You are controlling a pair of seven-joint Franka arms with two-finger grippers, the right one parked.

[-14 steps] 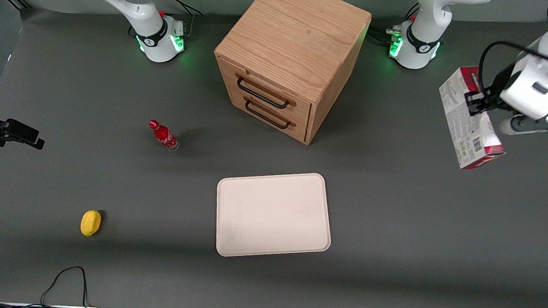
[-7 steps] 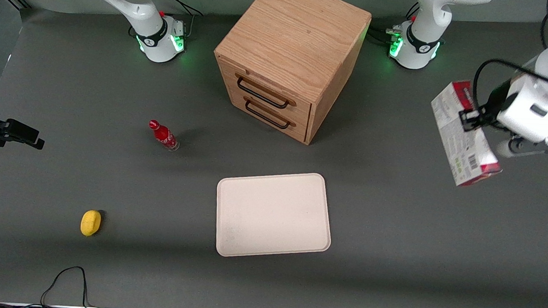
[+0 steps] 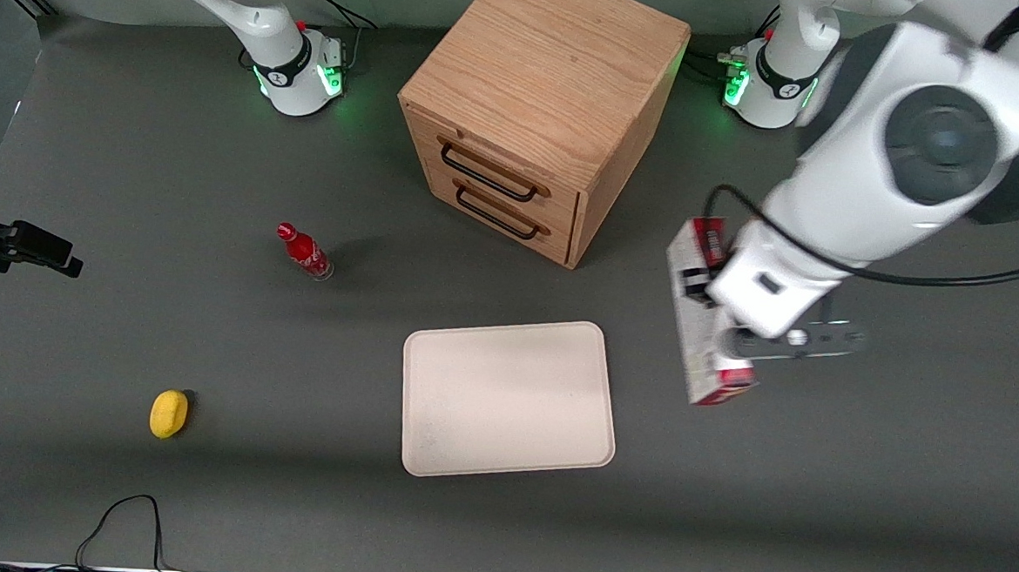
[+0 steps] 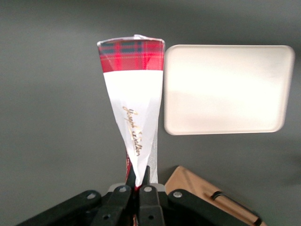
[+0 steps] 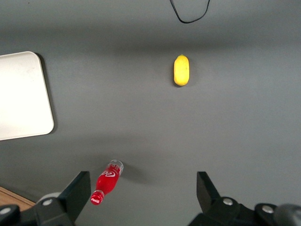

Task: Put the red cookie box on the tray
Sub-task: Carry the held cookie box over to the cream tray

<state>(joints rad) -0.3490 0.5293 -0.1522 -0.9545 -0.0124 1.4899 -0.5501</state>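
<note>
1. The gripper (image 4: 137, 184) is clamped on the red cookie box (image 4: 134, 101): in the left wrist view its two black fingers (image 4: 145, 190) are drawn close together, pinching one narrow end of the carton between them, and the rest of the box runs away from the jaws to its tartan-printed end.

2. In the front view the gripper (image 3: 712, 290) holds the red cookie box (image 3: 701, 331) in the air, the long carton hanging from the wrist, with no part of it seen resting on the table (image 3: 857, 479).

3. The box is not over the tray (image 3: 509, 398) yet. It sits beside the tray's short edge at the working arm's end of the table, near it but clear of the rim (the wrist view shows the tray (image 4: 225, 89) just beside the box, not under it).

4. Progress, as I judge it: the pick-up and lift are done, and most of the carry appears done too. What is left is the last sideways stretch over the tray, lowering the box onto the flat cream surface, and letting go.

5. Nothing lies on the tray. The wooden drawer cabinet (image 3: 536, 113) stands farther from the front camera than the tray and off the likely path.
</note>
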